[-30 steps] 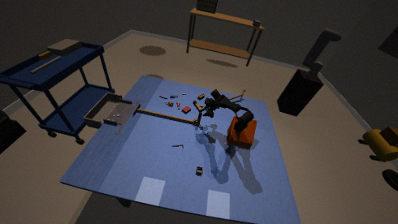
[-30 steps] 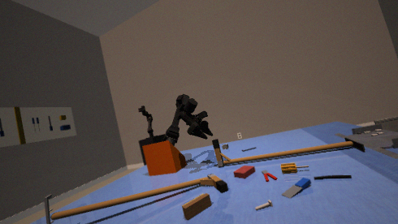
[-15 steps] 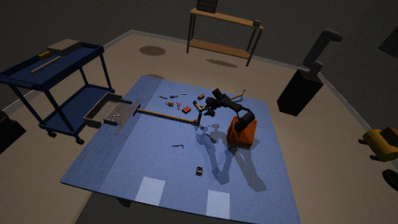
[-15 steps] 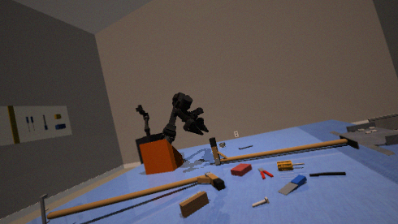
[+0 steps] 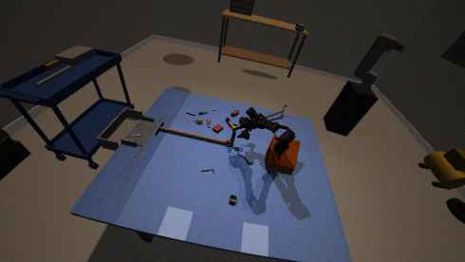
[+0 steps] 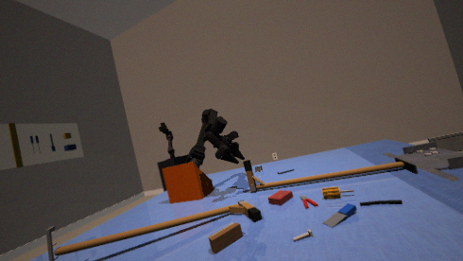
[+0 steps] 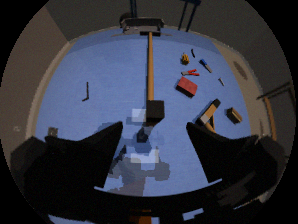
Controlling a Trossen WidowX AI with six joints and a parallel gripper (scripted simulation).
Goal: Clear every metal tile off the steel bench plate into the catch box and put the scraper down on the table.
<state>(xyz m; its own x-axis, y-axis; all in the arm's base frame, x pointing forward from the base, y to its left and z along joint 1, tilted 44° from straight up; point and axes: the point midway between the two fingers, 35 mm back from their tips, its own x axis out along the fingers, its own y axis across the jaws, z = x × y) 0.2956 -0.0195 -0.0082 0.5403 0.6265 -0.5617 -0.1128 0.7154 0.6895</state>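
The long scraper (image 5: 195, 136) (image 6: 331, 175) (image 7: 149, 63) lies flat on the blue table. Its wooden pole runs from an upright handle end (image 6: 248, 174) to its blade at the edge of the steel bench plate (image 5: 147, 127) (image 6: 441, 163). Small pale metal tiles (image 5: 135, 135) (image 6: 428, 152) lie on the plate. The catch box (image 5: 110, 129) (image 6: 449, 141) stands at the plate's far end. My gripper (image 5: 244, 133) (image 6: 233, 156) (image 7: 156, 124) is open and empty. It hangs in the air just above and behind the scraper's handle end, apart from it.
A second long-handled tool (image 6: 142, 231) (image 5: 272, 115), a red block (image 5: 217, 128) (image 6: 280, 197), red pliers (image 6: 309, 200), a yellow screwdriver (image 6: 332, 192), a putty knife (image 6: 341, 215), a wood block (image 6: 225, 237) and a bolt (image 6: 302, 234) lie beside the scraper. My orange base (image 5: 282, 154) stands behind. A blue cart (image 5: 62, 81) stands past the box.
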